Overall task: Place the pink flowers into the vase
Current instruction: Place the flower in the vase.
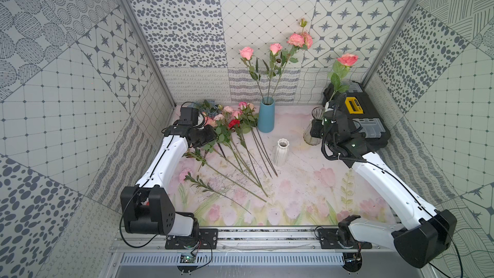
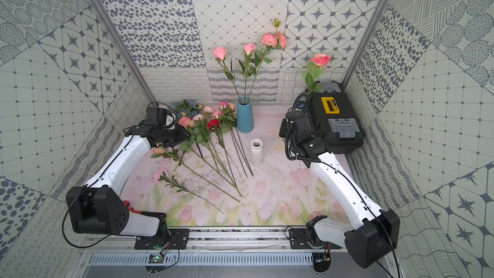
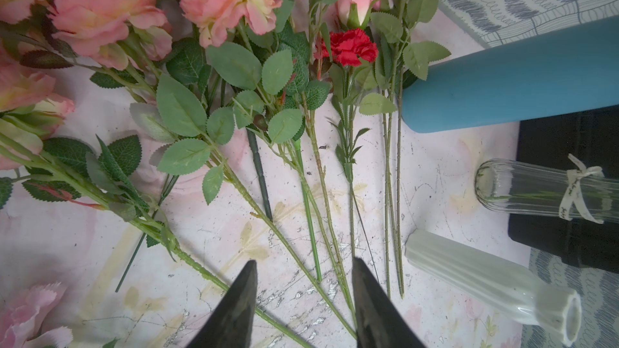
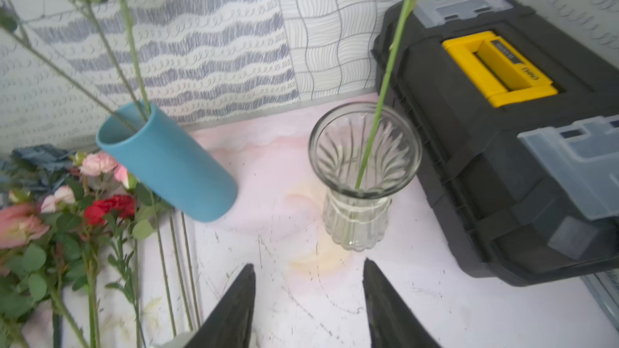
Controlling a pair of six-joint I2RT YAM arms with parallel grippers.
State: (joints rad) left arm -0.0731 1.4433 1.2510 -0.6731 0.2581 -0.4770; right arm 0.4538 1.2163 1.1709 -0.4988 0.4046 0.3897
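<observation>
Most of the pink flowers lie fanned out on the floral worktop, heads toward the back wall, and a few already stand in the blue vase. One rose stands in the glass vase beside the black toolbox, while the white vase is empty. The step in hand looks like fetching the next stem. The left hand hovers over the crossing stems with its jaws apart and nothing gripped. The right hand is also spread and empty, facing the glass vase. The next move calls for lowering onto one pink stem alone and closing without catching the red carnation or its neighbours. In both top views the left hand's fingertips are hidden behind its wrist. The right arm covers part of the glass vase, and the blue hydrangea is mostly buried. Which stem belongs to which head is hard to trace.
</observation>
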